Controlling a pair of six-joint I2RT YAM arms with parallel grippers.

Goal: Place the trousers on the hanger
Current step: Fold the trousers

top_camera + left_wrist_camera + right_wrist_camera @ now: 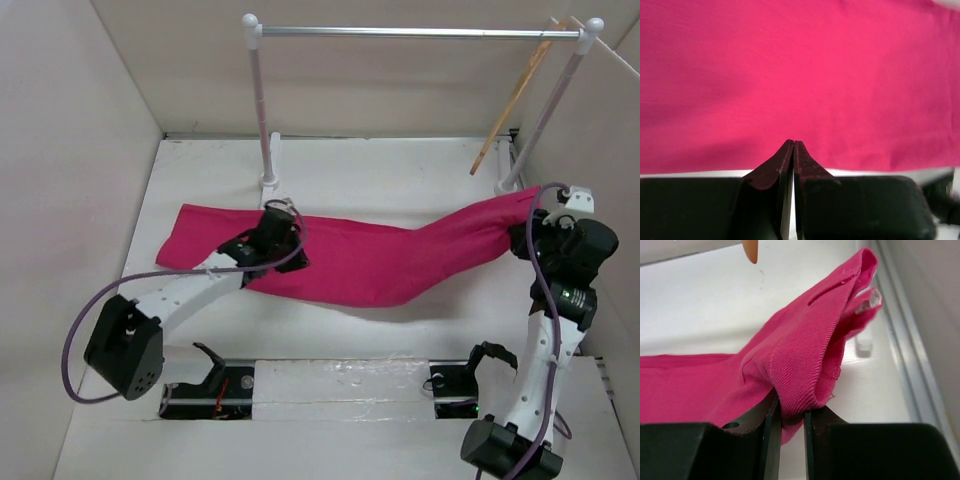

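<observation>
Magenta-pink fabric trousers [350, 262] lie stretched across your white desk [400, 165]. Your right claw [790, 412] pinches a fold at their right end. Your left claw [793, 146] is clenched at their near edge. The tan wooden hanger [515, 95] hangs on the silver rail [420, 33].

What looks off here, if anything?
The left gripper is shut over the trousers with no fabric visible between its fingers, so it may have missed its pinch. The right gripper does clamp the waist end.

Trousers [370, 262] span table [400, 170]; open gap behind, then rail [420, 33], hanger [512, 103] at right end.
</observation>
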